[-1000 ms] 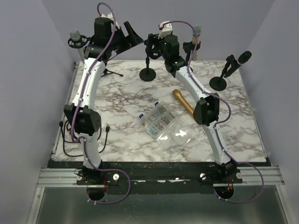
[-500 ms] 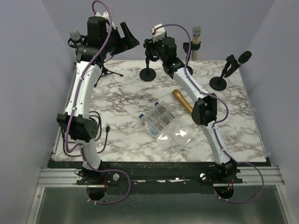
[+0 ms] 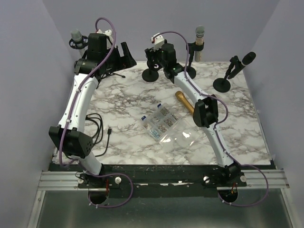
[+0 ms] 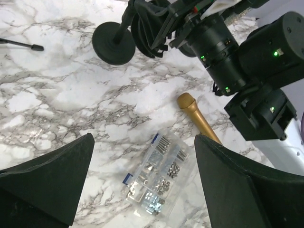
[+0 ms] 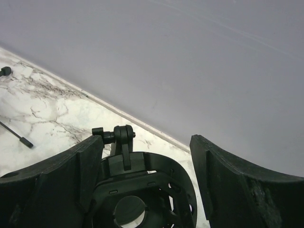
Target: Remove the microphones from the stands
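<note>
Trouble could start at the back of the marble table, where the right gripper, fingers spread, straddles a seemingly empty shock mount; a careless descent might topple its round-based stand. Left gripper, likewise spread and holding nothing, hangs just right of the grey-headed microphone seated in its tripod stand. A gold microphone lies loose on the marble.

The table looks smooth, the gold microphone metallic, the box clear plastic, the stand matt black.
</note>
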{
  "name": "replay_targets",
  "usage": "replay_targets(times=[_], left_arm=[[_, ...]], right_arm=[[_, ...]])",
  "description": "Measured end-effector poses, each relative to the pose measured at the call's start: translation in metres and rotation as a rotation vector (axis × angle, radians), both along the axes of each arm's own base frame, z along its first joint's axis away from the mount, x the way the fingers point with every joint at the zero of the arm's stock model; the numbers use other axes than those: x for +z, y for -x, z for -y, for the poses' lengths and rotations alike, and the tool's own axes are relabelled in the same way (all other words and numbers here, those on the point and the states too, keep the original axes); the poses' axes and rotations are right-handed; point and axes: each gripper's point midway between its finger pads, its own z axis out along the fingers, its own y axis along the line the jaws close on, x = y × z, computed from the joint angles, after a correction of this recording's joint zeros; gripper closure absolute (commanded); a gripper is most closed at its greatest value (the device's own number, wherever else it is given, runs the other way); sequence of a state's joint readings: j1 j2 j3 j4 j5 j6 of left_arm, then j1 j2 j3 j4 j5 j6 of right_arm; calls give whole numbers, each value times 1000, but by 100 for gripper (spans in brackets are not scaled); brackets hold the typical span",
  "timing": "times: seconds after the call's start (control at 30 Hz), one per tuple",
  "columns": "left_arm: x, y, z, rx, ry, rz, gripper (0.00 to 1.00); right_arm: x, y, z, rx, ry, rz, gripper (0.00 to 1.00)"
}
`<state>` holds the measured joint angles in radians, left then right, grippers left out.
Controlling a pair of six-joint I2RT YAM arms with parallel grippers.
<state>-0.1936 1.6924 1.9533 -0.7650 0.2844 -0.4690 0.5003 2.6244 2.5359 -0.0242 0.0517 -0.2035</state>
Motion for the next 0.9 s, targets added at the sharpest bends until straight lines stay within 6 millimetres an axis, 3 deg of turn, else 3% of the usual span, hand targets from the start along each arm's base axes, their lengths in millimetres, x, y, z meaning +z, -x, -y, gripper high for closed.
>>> replay_targets(times=[0.17, 0.27, 0.4, 0.57, 0.73, 0.9], left_arm=[[7, 20, -22, 32, -14, 32, 8], [25, 21, -54, 100, 33, 91, 6], [34, 16, -102, 227, 69, 144, 5], [46, 8, -140, 324, 88, 195, 1], [83, -1, -170, 374, 57, 300, 1], [124, -23, -192, 389, -18, 422, 1]], right_arm=[[7, 1, 2, -2, -21, -6, 0], [9, 4, 2, 3, -44, -27, 0], [10, 6, 0, 21, -80, -50, 0], [18, 11, -8, 57, -130, -66, 0], [50, 20, -12, 93, -182, -42, 0], [109, 35, -13, 134, -273, 14, 0]])
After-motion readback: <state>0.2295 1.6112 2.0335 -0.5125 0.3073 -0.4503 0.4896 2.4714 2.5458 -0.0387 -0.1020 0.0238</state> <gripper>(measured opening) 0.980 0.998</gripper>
